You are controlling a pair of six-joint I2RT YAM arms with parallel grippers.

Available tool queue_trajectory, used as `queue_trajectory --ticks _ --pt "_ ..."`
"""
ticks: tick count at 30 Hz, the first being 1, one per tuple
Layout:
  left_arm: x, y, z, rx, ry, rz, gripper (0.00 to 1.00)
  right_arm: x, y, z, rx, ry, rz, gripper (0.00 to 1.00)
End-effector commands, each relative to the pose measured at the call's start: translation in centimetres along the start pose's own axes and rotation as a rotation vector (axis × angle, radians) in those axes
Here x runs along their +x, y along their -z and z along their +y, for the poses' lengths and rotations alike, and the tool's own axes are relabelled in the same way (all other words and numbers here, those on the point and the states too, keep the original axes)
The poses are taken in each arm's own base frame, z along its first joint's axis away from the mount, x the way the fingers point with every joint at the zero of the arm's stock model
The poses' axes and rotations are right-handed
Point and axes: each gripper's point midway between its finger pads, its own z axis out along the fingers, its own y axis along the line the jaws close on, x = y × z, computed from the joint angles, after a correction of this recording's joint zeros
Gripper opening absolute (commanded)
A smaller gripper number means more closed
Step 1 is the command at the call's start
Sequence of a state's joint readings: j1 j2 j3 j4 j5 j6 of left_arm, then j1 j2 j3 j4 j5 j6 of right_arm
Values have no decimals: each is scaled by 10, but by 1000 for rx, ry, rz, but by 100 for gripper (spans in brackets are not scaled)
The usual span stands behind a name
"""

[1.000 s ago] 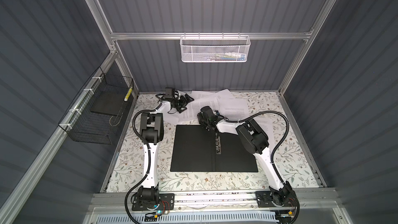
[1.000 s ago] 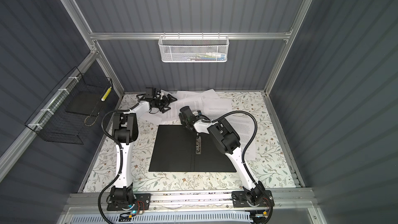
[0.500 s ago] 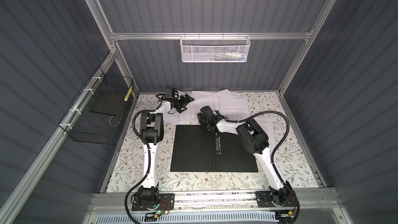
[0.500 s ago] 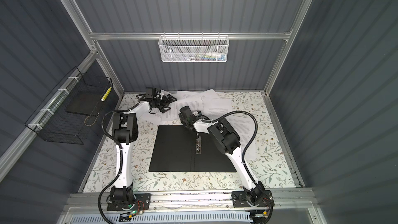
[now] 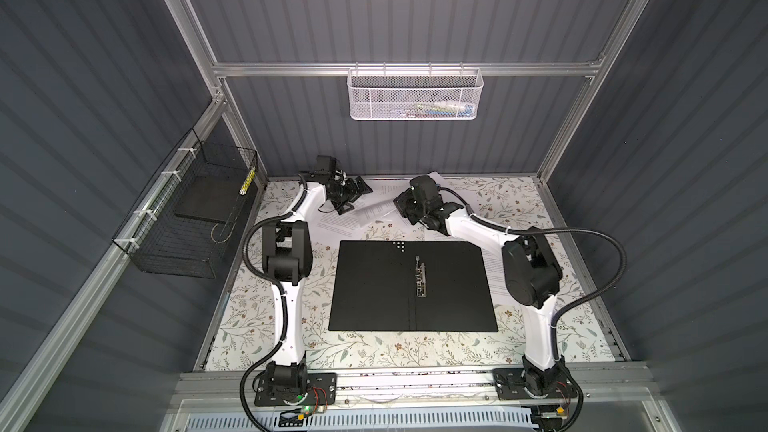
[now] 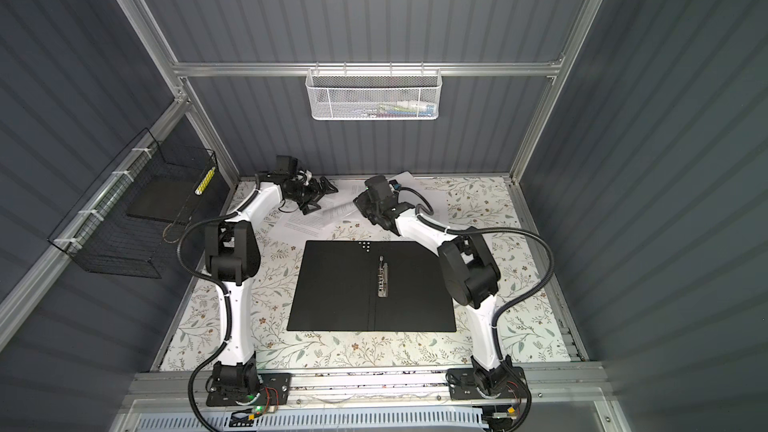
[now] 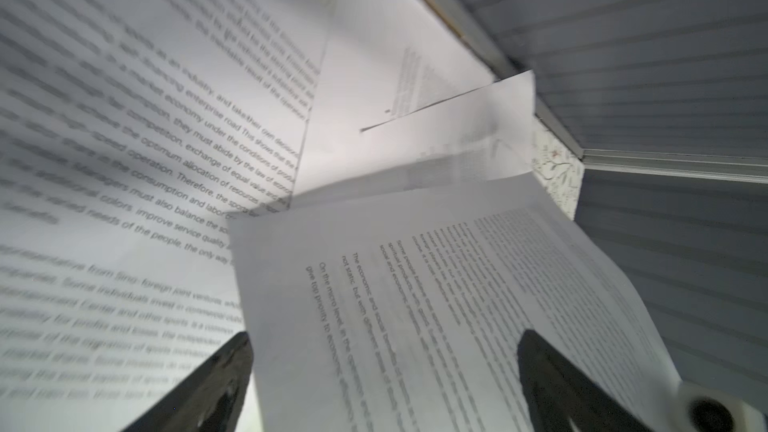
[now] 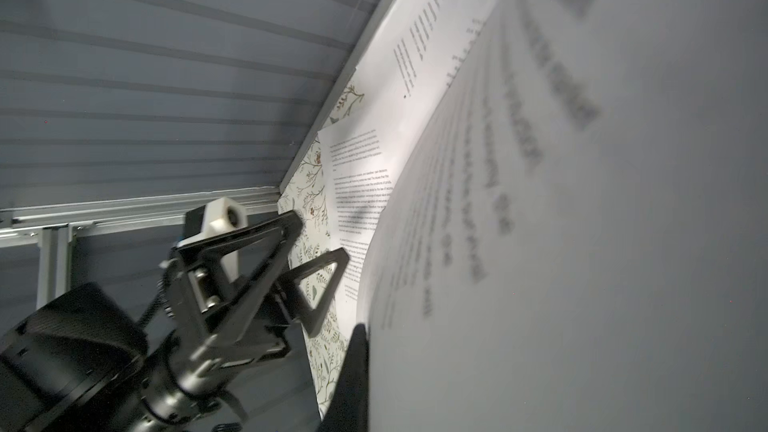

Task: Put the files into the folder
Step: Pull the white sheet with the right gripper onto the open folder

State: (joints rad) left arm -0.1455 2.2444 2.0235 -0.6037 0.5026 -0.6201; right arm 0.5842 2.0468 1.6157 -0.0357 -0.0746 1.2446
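The folder (image 5: pixel 413 286) (image 6: pixel 372 286) lies open and flat mid-table, black inside, with its metal clip (image 5: pixel 420 280) on the spine. The files, white printed sheets (image 5: pixel 336 222) (image 6: pixel 305 222) (image 7: pixel 124 139), are spread behind it. My right gripper (image 5: pixel 399 203) (image 8: pixel 365 367) is shut on one sheet (image 5: pixel 376 209) (image 8: pixel 582 243), held raised off the table; only one black finger (image 8: pixel 353 367) shows beside the paper. My left gripper (image 5: pixel 357 193) (image 7: pixel 384 367) is open just left of it. That raised sheet (image 7: pixel 436 305) reaches between its wide-apart fingers (image 7: pixel 216 384).
Another sheet (image 5: pixel 496 272) lies right of the folder, partly under the right arm. A white mesh basket (image 5: pixel 415 95) hangs on the back wall and a black wire basket (image 5: pixel 187 218) on the left wall. The floral table cover (image 5: pixel 374 351) shows in front.
My right gripper has shut on a sheet and moved up and back from the folder's rear edge, lifting the sheet. The left arm has risen a little.
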Motion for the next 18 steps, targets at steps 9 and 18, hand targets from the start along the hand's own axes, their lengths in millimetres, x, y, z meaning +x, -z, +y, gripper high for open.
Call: queue_trajectory --ticks 9,18 --pt "40 131 -67 38 -221 -196 100 19 148 10 -14 571 502 0" --pt "125 121 -58 -27 -346 -25 100 24 211 -63 92 523 706 0"
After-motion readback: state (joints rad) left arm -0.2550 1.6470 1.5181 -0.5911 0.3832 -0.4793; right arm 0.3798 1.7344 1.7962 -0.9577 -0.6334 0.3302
